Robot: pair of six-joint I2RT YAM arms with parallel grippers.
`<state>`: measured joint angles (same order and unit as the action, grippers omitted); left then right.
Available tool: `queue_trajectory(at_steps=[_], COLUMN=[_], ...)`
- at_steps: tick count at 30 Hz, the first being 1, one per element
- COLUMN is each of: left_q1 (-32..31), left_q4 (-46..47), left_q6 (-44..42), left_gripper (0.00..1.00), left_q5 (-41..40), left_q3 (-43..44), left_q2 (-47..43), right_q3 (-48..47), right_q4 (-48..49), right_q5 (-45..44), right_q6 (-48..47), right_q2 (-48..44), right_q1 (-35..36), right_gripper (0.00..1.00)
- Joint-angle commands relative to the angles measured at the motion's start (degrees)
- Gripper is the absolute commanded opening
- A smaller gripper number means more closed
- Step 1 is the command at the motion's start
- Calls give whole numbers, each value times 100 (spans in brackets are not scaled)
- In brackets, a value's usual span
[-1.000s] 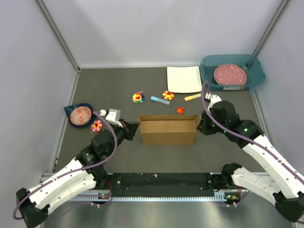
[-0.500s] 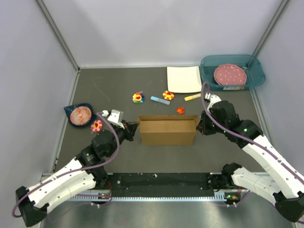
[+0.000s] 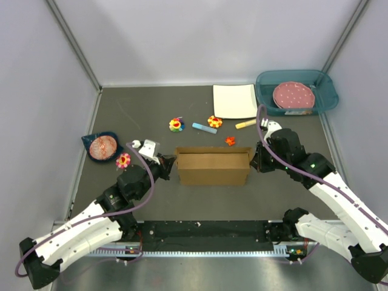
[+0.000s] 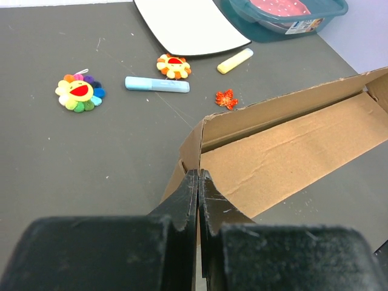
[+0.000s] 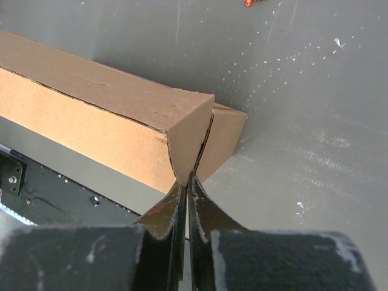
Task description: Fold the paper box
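**Surface and enclosure.** A dark grey surface (image 3: 139,109) is lying inside a bay of pale grey walls. Aluminium posts (image 3: 75,45) are running up the two far corners. A black rail (image 3: 206,233) is running along the near edge between the arm bases.

**Task item.** The paper box (image 3: 213,165) is standing at the middle of the surface, long sides parallel to the near edge. Its top is open, and the brown corrugated inside is showing in the left wrist view.

**Claws.** The left claw (image 4: 198,180) is meeting the box's left end, both fingers pressed together, tips touching the corner flap. The right claw (image 5: 187,182) is meeting the right end, fingers likewise together, tips at the seam between the folded end wall and the flap behind it. Whether either is pinching a cardboard edge cannot be told.

**Surroundings.**
- A small red-orange trinket (image 3: 230,141) is lying just beside the box's far wall, near the right end.
- Beyond it, a rainbow flower plush (image 3: 176,125), a light blue marker (image 3: 204,128), an orange flower plush (image 3: 214,122) and a yellow crayon (image 3: 245,123) are lying in a loose row.
- A white square plate (image 3: 234,100) is resting near the far wall, beside a teal bin (image 3: 324,97) holding a pink dotted plate (image 3: 293,95).
- At the left, a dark blue bowl (image 3: 91,140) is sitting with a pink flower plush (image 3: 123,160) touching its rim, just beside the left arm.
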<state>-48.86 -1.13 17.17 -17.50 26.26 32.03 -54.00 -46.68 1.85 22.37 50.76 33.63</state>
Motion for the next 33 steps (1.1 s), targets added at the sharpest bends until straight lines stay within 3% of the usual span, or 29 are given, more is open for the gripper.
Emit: queue_trajectory(at_steps=[1,11,33], left_q1=[35,-123,-1249], left_q4=[-186,-169,69], left_q6=[-214,770,867], left_gripper=[0,0,0], left_q5=[-281,282,-1133], left_q3=[213,371,-455], left_q2=[22,479,901], right_q3=[232,232,249], right_q4=[-685,-694,-694], right_q5=[35,0,-53], right_q6=[4,39,66], right_q2=[144,162,153], right_q1=[83,144,241], right_gripper=[0,0,0])
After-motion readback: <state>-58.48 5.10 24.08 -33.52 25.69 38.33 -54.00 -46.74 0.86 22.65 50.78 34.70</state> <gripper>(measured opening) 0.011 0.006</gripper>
